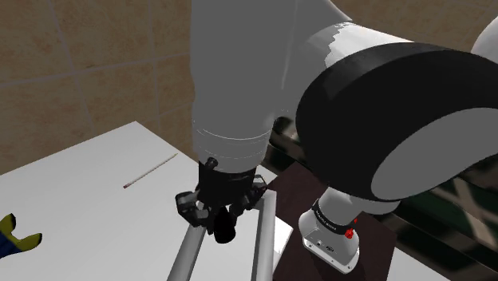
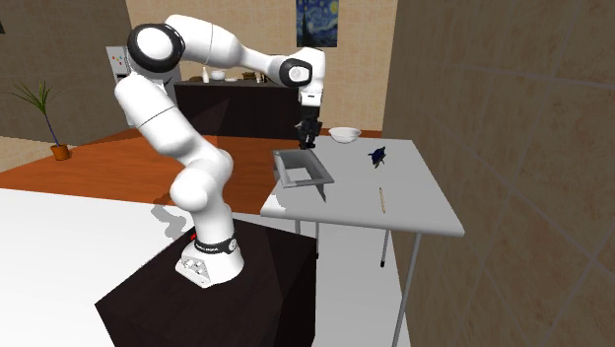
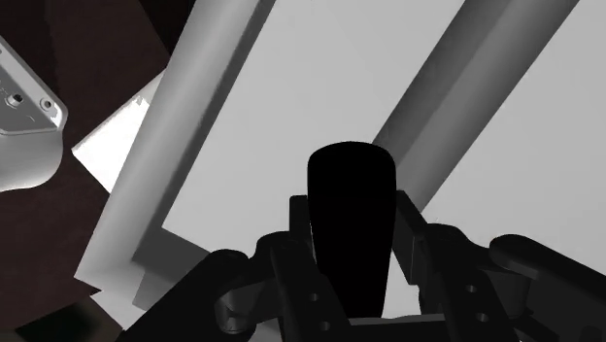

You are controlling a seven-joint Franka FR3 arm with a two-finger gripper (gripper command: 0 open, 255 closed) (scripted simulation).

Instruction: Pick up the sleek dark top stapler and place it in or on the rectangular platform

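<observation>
A black, sleek stapler (image 3: 350,219) sits clasped between my fingers (image 3: 410,231), so my gripper (image 3: 352,209) is shut on it. It hangs just above the grey rectangular platform (image 3: 185,146), a shallow tray with raised walls, over the tray's inner floor near one wall. In the shoulder view the gripper (image 1: 219,211) and the stapler (image 1: 224,228) hover between the tray's two long rails (image 1: 266,231). In the second exterior view the gripper (image 2: 307,133) hangs over the far end of the tray (image 2: 287,177) on the grey table (image 2: 414,202).
A thin pencil (image 1: 150,170) lies on the table beyond the tray. A blue and yellow object (image 1: 16,238) lies further off, also seen as a dark blue shape (image 2: 377,153). A white bowl (image 2: 344,133) stands at the table's far end. A tiled wall borders the table.
</observation>
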